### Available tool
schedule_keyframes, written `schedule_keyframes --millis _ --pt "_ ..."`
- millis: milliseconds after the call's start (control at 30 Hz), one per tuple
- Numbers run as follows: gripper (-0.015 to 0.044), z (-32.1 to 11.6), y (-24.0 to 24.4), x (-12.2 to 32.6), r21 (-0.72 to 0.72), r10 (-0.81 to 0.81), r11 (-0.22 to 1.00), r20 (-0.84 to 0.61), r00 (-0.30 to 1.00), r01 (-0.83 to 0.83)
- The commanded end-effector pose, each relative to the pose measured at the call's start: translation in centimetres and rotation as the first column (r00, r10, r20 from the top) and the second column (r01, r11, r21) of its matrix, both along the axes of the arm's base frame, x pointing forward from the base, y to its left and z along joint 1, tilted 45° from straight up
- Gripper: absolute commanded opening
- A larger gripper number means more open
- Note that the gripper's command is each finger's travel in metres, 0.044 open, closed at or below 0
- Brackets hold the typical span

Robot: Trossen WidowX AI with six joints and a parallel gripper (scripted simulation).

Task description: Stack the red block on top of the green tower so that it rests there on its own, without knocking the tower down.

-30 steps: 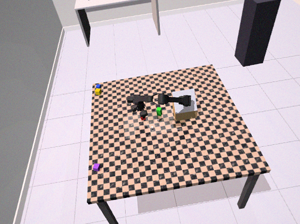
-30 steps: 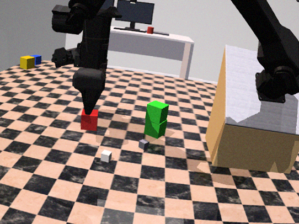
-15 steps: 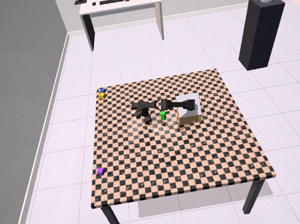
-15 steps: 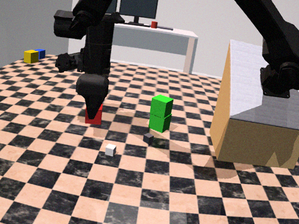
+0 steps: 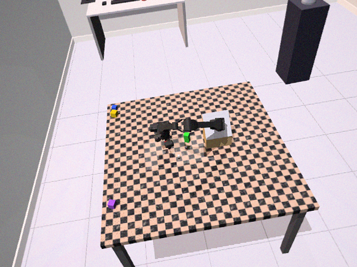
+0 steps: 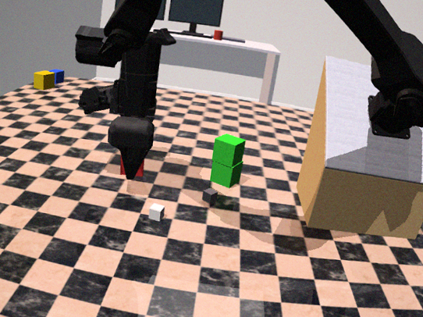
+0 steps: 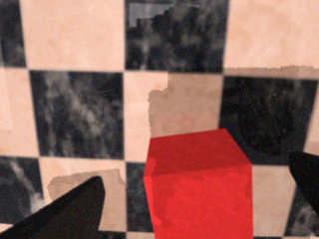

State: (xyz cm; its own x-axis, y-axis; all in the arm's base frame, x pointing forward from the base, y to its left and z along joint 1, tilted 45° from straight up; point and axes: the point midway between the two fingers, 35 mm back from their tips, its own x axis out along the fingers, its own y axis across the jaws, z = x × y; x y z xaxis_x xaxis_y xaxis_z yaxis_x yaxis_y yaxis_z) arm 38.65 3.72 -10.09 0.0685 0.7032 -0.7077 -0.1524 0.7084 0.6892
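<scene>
The red block point(image 6: 139, 169) point(image 7: 201, 204) sits on the checkered table, mostly hidden behind a finger in the exterior view. My gripper point(image 6: 131, 173) point(image 7: 194, 173) points down at it and is open, with nothing held. In the wrist view one finger is on each side of the block, with a gap on both sides. The far finger is hidden in the exterior view. The green tower point(image 5: 186, 138) point(image 6: 227, 152) is two green blocks, one on the other, standing upright to the right of the gripper. Its upper block shows no lean.
A white cube point(image 5: 178, 156) point(image 6: 156, 212) and a dark cube point(image 6: 209, 196) lie in front. A slope-topped box point(image 5: 217, 142) point(image 6: 368, 203) stands right, under the arm's base. Yellow point(image 5: 114, 113) point(image 6: 43, 80) and blue point(image 5: 114, 107) point(image 6: 58, 75) blocks lie far left; a purple block point(image 5: 111, 203) lies near left.
</scene>
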Motion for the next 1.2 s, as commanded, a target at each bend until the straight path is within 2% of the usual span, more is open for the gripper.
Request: schedule_keyframes --millis 0,233,600,833,967,1167 --pt "0.044 -0.1 0.1 -0.1 0.005 -0.003 1.0 -0.004 1.0 0.003" --pt "0.044 0.0 0.1 -0.1 0.005 -0.003 1.0 -0.004 1.0 0.003" --pt "0.0151 0.0 0.1 -0.1 0.005 -0.003 1.0 -0.004 1.0 0.003" --pt "0.0105 0.0 0.1 -0.1 0.005 -0.003 1.0 -0.004 1.0 0.003" --pt "0.0 0.7 -0.7 -0.1 0.005 -0.003 1.0 -0.004 1.0 0.003" --pt "0.0 3.0 -3.0 -0.3 0.003 -0.003 1.0 -0.003 1.0 0.003"
